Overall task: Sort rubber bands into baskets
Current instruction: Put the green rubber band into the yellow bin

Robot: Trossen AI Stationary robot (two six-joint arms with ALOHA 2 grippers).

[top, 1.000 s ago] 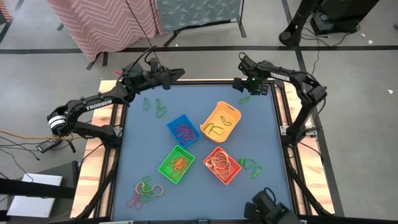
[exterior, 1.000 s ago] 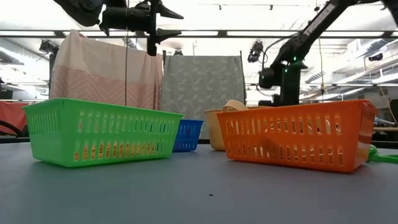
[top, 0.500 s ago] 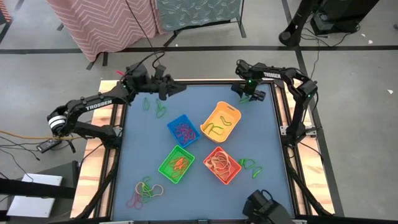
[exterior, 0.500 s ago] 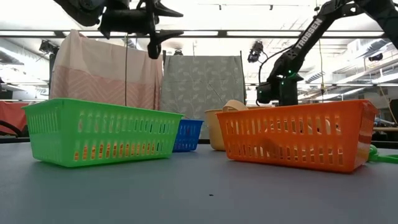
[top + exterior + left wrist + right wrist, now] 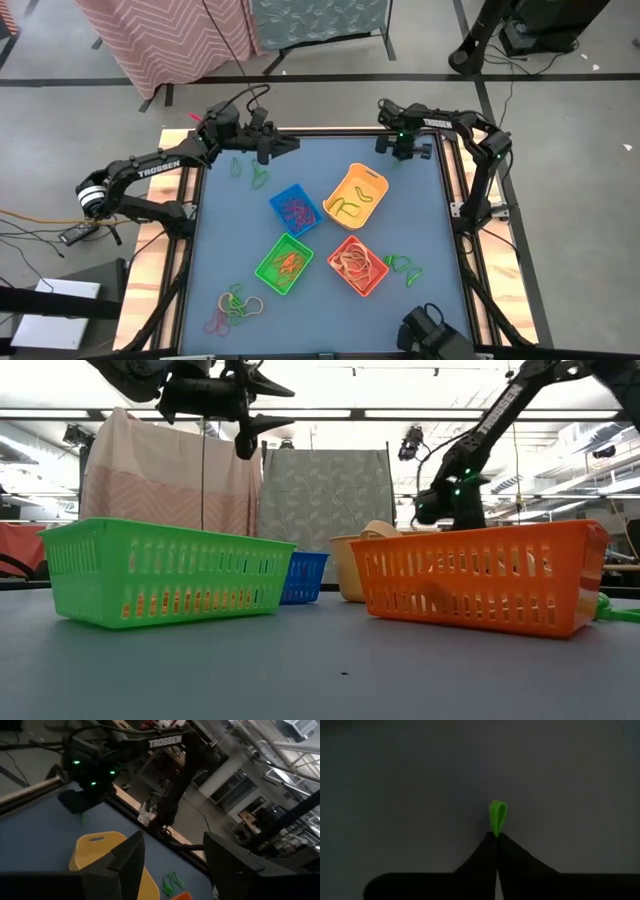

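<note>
Overhead, the right gripper [image 5: 403,150] sits just beyond the yellow basket [image 5: 356,196]; the left gripper [image 5: 285,144], fingers spread, hangs farther off. Up close, its fingertips pinch a green band [image 5: 497,817]. Next, probably, carry it to a basket.

Both arms are matte black, built of slim jointed links with white "TROSSEN" lettering on the forearm. The left arm [image 5: 150,170] has a white band at one joint and a black cable looping above its wrist. Small green lights glow on the right arm [image 5: 455,125] near its wrist. Each end effector carries two dark, tapered, wedge-shaped fingers [image 5: 125,865].
</note>
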